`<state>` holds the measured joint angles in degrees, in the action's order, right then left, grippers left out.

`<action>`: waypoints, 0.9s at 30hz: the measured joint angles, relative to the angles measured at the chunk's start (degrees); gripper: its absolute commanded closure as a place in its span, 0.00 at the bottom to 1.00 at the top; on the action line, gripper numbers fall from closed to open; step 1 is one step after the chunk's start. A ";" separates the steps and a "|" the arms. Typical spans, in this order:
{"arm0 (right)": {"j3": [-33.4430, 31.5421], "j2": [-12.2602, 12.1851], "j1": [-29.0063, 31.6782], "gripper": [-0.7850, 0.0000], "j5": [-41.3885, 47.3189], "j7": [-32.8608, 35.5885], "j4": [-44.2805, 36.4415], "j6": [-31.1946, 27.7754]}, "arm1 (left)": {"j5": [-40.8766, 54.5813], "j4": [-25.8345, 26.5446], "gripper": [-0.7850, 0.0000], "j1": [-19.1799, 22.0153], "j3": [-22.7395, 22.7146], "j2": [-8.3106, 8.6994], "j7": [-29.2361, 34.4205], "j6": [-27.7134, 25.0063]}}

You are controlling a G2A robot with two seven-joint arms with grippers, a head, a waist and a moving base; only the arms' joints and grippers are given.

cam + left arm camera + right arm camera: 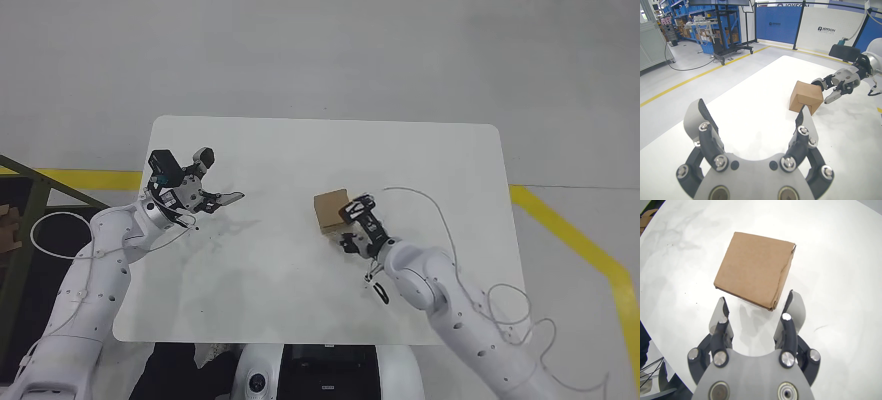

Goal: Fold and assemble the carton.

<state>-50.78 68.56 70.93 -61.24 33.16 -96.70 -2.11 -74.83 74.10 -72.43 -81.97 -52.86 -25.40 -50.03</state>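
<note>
Hovering right gripper (pixel 756 294): it is hanging just on the near right side of the carton, fingers spread apart and holding nothing. One fingertip is sitting at the box's upper corner, and whether it is touching cannot be told.
Carton (pixel 753 273): it is resting on the white table (pixel 300 140), a little right of centre, already standing as a closed brown cube with its top face flat.
Left gripper (pixel 752 103): it is waiting well apart from the box on the left side of the table. It is pointing toward the box, jaws wide open and empty.
Progress: the folding is looking nearly finished, since the walls and top are forming a full box.
Remaining: one side flap is showing a creased, slightly gaping edge, so pressing or tucking that seam is probably what is left.
</note>
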 measured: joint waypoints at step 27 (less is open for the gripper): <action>7.30 4.96 -2.60 0.00 0.48 -5.32 2.66 16.74 | 0.00 0.00 0.00 0.00 0.00 0.00 0.00 0.00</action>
<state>-43.48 73.52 68.32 -60.76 27.84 -94.04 14.64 -74.83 74.10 -72.43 -81.97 -52.86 -25.40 -50.03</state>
